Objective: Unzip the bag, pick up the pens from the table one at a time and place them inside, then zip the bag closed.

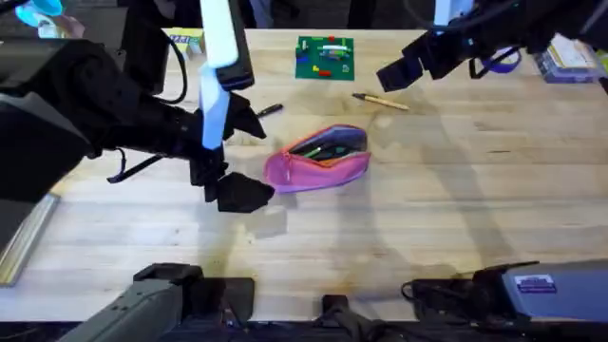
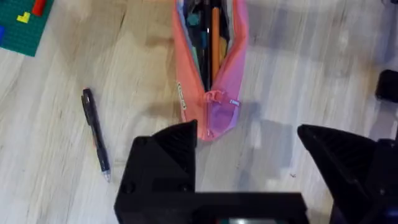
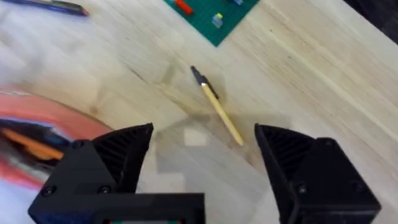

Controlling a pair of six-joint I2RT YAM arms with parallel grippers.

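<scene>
Pink bag (image 1: 318, 159) lies near table (image 1: 456, 228) centre, unzipped, w/ pens and such already inside. Black pen (image 1: 268, 110) sits on the wood at abt 10 o'clock from bag, just apart. Tan pen (image 1: 381, 101) w/ dark tip lies at abt 1 o'clock from bag, near a green baseplate (image 1: 325, 57). Left gripper (image 2: 249, 146) hovers at bag's 9 o'clock end, fingers spread, holding nothing. Right gripper (image 3: 202, 146) hangs over tan pen, fingers spread wide, empty.
</scene>
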